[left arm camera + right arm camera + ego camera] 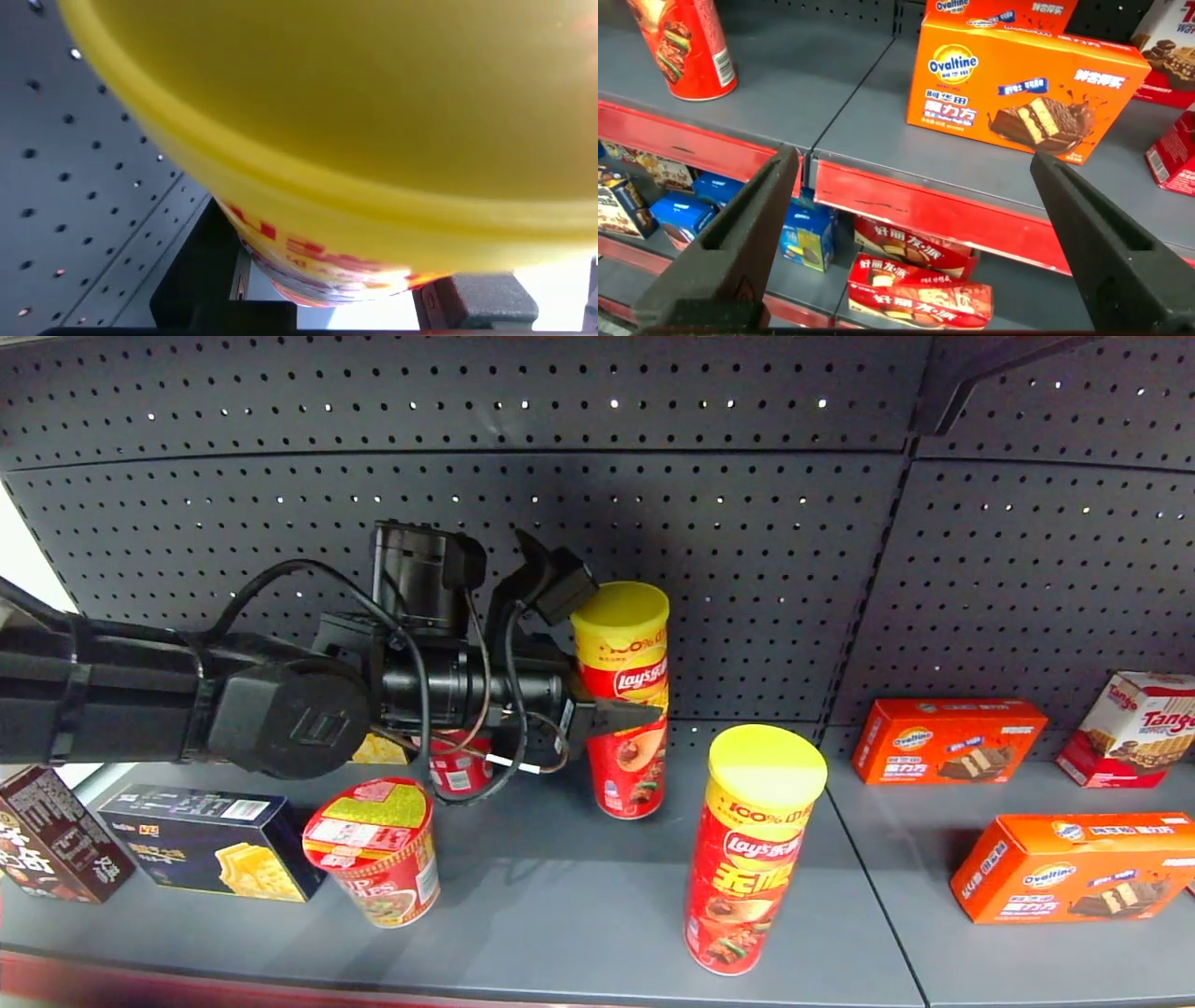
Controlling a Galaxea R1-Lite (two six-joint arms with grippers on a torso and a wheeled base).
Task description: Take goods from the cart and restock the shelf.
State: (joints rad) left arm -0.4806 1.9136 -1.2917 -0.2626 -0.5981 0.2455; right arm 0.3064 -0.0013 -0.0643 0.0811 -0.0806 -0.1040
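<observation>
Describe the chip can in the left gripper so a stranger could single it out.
On the grey shelf with the pegboard back wall, two yellow-lidded red chip cans sit near the middle. Pick the rear can, close to the wall, with the left gripper clamped around its middle; the front can stands free.

Holds the left arm (112, 695) out level from the left side, wrist straight with its camera mounted on top. Clamps the left gripper (627, 719) round the middle of the chip can (624, 653), one dark finger lying across the label. Carries the right gripper (910, 252) nearly level, its two black fingers (719, 261) spread wide apart.
</observation>
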